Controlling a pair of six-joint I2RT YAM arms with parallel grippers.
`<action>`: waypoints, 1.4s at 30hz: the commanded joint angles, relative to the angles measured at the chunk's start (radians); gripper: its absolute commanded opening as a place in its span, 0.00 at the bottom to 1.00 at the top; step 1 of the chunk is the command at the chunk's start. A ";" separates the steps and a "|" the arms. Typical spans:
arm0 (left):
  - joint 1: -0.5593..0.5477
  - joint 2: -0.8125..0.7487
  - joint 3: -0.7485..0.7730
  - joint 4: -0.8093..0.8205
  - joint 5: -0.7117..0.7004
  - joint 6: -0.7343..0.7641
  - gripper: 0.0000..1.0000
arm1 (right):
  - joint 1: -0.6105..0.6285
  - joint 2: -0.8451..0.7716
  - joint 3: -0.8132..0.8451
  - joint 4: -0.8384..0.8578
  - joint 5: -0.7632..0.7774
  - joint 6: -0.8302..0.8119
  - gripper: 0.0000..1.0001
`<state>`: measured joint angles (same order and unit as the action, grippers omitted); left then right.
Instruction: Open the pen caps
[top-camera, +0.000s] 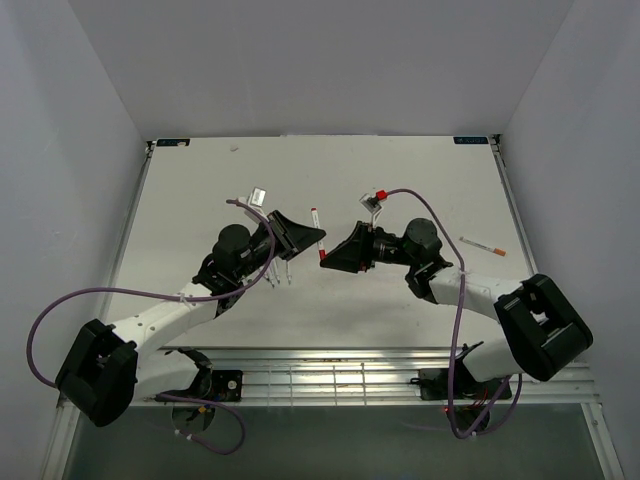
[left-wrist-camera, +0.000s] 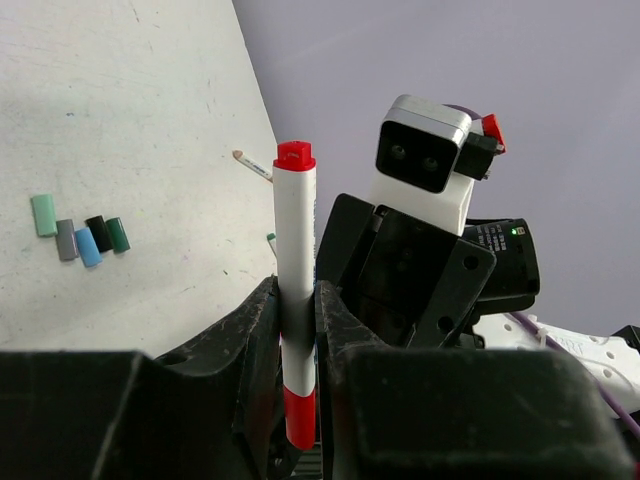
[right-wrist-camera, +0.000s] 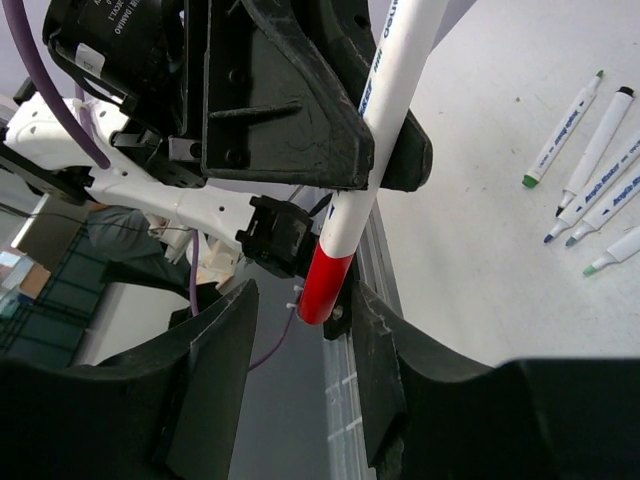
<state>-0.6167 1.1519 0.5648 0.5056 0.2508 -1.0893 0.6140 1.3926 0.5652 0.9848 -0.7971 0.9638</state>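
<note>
My left gripper (top-camera: 316, 238) is shut on the white barrel of a marker pen (left-wrist-camera: 296, 240) and holds it above the table. The pen has a red end plug (left-wrist-camera: 295, 155) and a red cap (left-wrist-camera: 300, 420), which is on the pen. In the right wrist view the red cap (right-wrist-camera: 326, 284) sits between the open fingers of my right gripper (right-wrist-camera: 300, 300), close to the right finger (right-wrist-camera: 375, 330); I cannot tell whether it touches. Several loose caps (left-wrist-camera: 88, 240) in green, grey, blue and black lie on the table.
Several uncapped white pens (right-wrist-camera: 590, 150) (top-camera: 278, 274) lie side by side on the table, also visible under the left arm. An orange-tipped pen (top-camera: 483, 246) lies at the right. The two grippers (top-camera: 325, 256) meet tip to tip at the middle of the table.
</note>
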 joint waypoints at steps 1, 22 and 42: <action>0.000 -0.014 -0.003 0.031 -0.004 0.002 0.00 | 0.015 0.034 0.005 0.161 -0.024 0.081 0.48; 0.000 -0.023 -0.017 0.008 -0.034 0.042 0.00 | 0.026 0.128 0.005 0.153 0.061 0.137 0.08; -0.031 0.009 0.112 -0.372 -0.259 -0.020 0.00 | 0.280 -0.067 0.242 -0.985 1.036 -0.668 0.08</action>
<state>-0.6521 1.1702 0.6422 0.1349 -0.0219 -1.0828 0.9218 1.3323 0.8181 0.0685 0.1055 0.3737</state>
